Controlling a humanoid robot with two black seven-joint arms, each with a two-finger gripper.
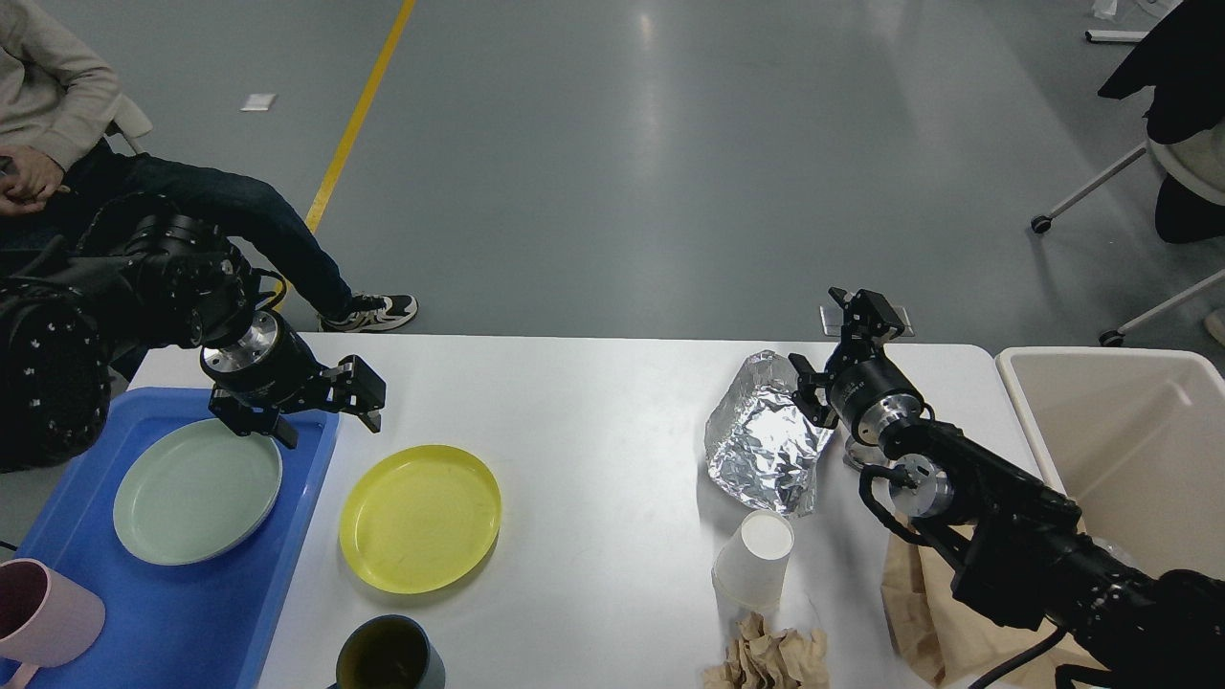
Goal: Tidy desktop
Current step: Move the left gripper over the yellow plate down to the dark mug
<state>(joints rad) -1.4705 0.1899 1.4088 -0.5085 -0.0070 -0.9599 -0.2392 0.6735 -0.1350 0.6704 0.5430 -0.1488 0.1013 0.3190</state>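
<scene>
The white desktop (593,421) holds a yellow plate (421,517), a dark cup (388,655), a crumpled silver foil (761,445), a white paper cup (754,560) and crumpled brown paper (770,660). My left gripper (325,416) is open and empty, pointing down over the right edge of the blue tray (191,612), just up and left of the yellow plate. My right gripper (831,337) is open and empty at the foil's upper right edge, one finger close to the foil.
The blue tray holds a pale green plate (198,490) and a pink cup (43,612). A beige bin (1129,450) stands at the right, a brown paper bag (919,598) beside it. A seated person (57,105) is at the far left.
</scene>
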